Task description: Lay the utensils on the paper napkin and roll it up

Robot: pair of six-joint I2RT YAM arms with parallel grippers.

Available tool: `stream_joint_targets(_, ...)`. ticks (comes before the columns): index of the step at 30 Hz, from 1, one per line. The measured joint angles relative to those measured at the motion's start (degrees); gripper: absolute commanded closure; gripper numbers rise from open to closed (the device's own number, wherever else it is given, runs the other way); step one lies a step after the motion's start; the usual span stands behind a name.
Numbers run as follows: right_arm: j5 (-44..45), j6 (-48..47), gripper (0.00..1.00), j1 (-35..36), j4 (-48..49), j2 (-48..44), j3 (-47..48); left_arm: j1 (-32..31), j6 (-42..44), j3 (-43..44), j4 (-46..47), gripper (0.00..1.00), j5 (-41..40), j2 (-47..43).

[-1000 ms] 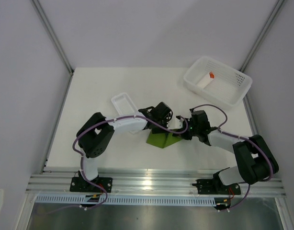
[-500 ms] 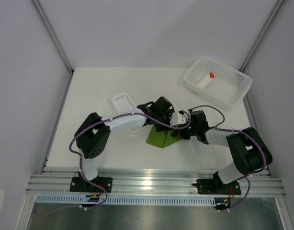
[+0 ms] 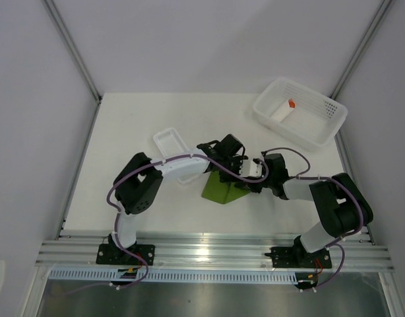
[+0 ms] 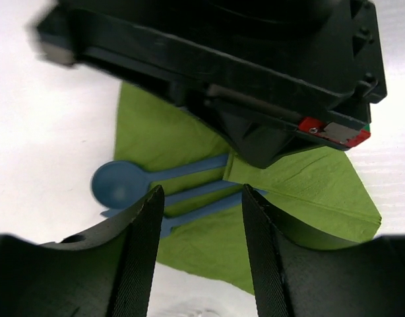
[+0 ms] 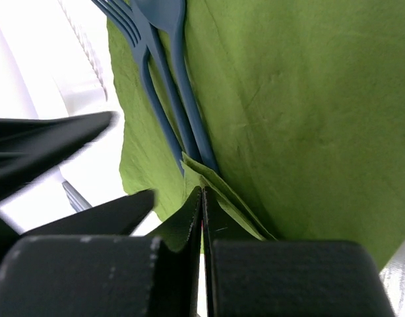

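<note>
The olive-green paper napkin point(image 3: 219, 191) point(image 4: 308, 191) point(image 5: 288, 99) lies on the table. One corner is folded up over the utensils' handles. The blue spoon point(image 4: 117, 185) point(image 5: 166, 10) and blue fork point(image 4: 189, 214) point(image 5: 126, 20) lie side by side on the napkin, heads poking past its edge. My right gripper point(image 5: 202, 195) point(image 3: 249, 178) is shut, pinching the folded corner of the napkin at the handle ends. My left gripper point(image 4: 201, 198) point(image 3: 235, 164) hovers open just above the utensils and the napkin's edge, with nothing between its fingers, facing the right gripper closely.
A narrow white tray point(image 3: 171, 140) sits just behind the left forearm. A white basket point(image 3: 321, 135) at the back right holds a white piece with an orange tip point(image 3: 286, 109). The two wrists are crowded together over the napkin.
The left gripper has shifted to the right, closer to the right gripper over the napkin. The right gripper has stayed shut on the fold and barely moved.
</note>
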Motion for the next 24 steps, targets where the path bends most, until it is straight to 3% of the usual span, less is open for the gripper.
stream_joint_targets(11,-0.61,2.12,1.0,-0.39,1.25,-0.11,-0.57,-0.39,5.16,-0.7,0.04,0.47,0.81,2.99)
stream_joint_targets(24,2.45,0.61,0.97,-0.87,-4.5,-5.27,-0.57,-1.14,5.79,-0.68,0.15,0.47,-0.15,4.07)
